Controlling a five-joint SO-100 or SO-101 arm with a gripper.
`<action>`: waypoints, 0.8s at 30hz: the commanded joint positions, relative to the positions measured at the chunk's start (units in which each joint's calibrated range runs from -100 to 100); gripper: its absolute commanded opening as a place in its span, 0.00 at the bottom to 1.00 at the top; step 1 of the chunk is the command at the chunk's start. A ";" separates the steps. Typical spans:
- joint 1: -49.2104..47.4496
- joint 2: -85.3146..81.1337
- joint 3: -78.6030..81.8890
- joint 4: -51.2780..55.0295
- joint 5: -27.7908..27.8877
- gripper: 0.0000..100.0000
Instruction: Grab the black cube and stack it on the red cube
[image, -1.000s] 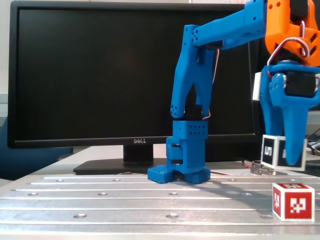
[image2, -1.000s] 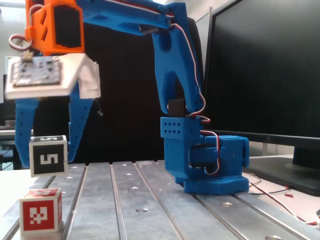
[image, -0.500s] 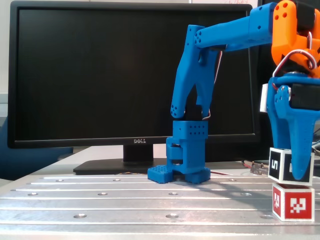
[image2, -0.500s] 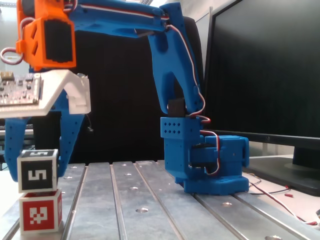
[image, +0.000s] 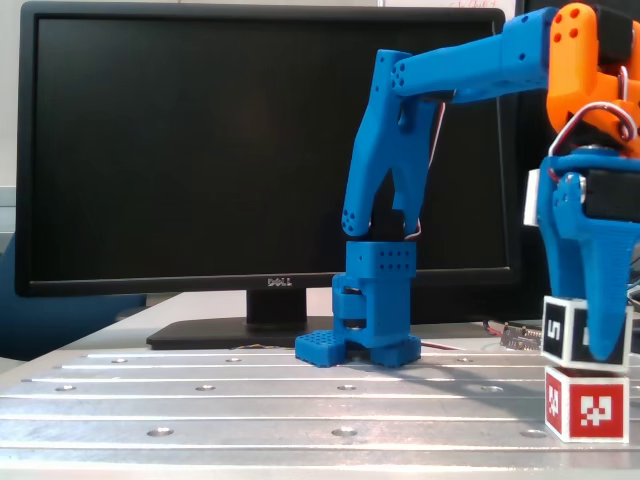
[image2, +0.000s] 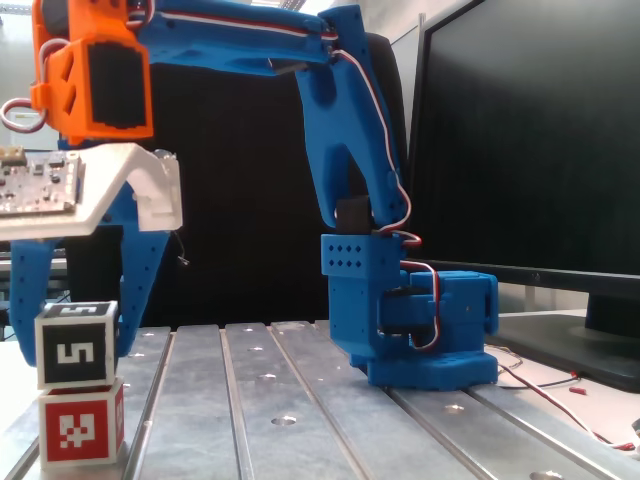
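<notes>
The black cube (image: 562, 328), with white edges and a "5" marker, is held just above the red cube (image: 588, 403) at the right edge of a fixed view. It is slightly offset and tilted. In another fixed view the black cube (image2: 75, 350) is just above the red cube (image2: 80, 425) at the lower left. My blue gripper (image: 597, 345) comes down from above. Its fingers (image2: 135, 300) hug both sides of the black cube, so the gripper (image2: 77, 342) looks shut on it. One finger hides the cube's right part.
The arm's blue base (image: 365, 320) stands mid-table on the slotted metal table (image: 250, 400). A black Dell monitor (image: 260, 150) fills the back. Red and white wires (image2: 560, 385) lie beside the base (image2: 420, 335). A circuit board (image2: 40, 180) rides on the wrist.
</notes>
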 joint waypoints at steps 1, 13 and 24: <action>-0.07 -0.34 -1.84 0.07 -0.23 0.18; -0.07 -0.26 -1.66 0.07 -0.91 0.18; -0.15 1.24 -0.85 -0.70 -1.34 0.18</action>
